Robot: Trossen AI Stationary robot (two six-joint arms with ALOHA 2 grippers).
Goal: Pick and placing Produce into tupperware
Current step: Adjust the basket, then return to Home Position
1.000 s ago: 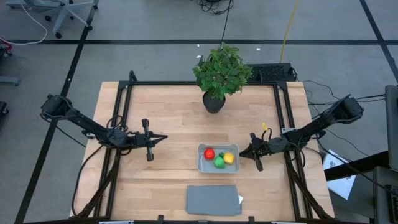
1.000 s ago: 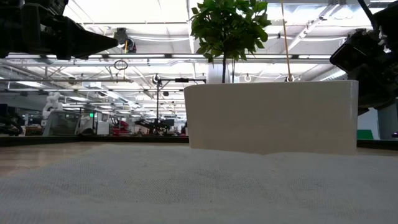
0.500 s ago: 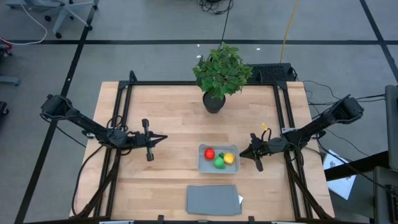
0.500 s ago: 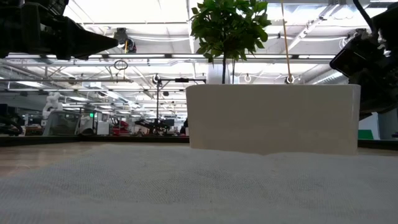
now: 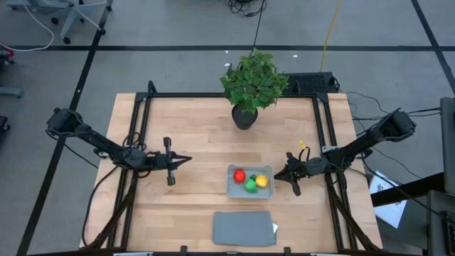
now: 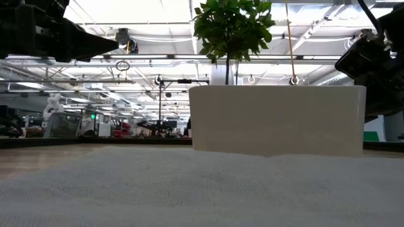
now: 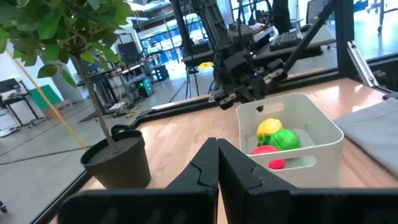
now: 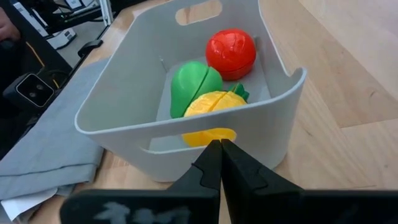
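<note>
Right gripper (image 5: 276, 175), closed and empty, sits just beside the tupperware (image 5: 232, 189) toward the table's right edge; the produce (image 5: 250, 180) lies inside; left gripper (image 5: 186, 158), closed, farther.

- Two slim arms, black all over, each built of thin straight links between bulkier rounded joints.
- Left gripper (image 5: 186, 158): two flat matte-black fingers tapering to a sharp point, lower centre of the left wrist frame.
- Right gripper (image 5: 277, 174): the same dark tapered pair; a small yellow piece shows just behind it.
- Black cables loop beside both arms toward the frame's lower corners.
</note>
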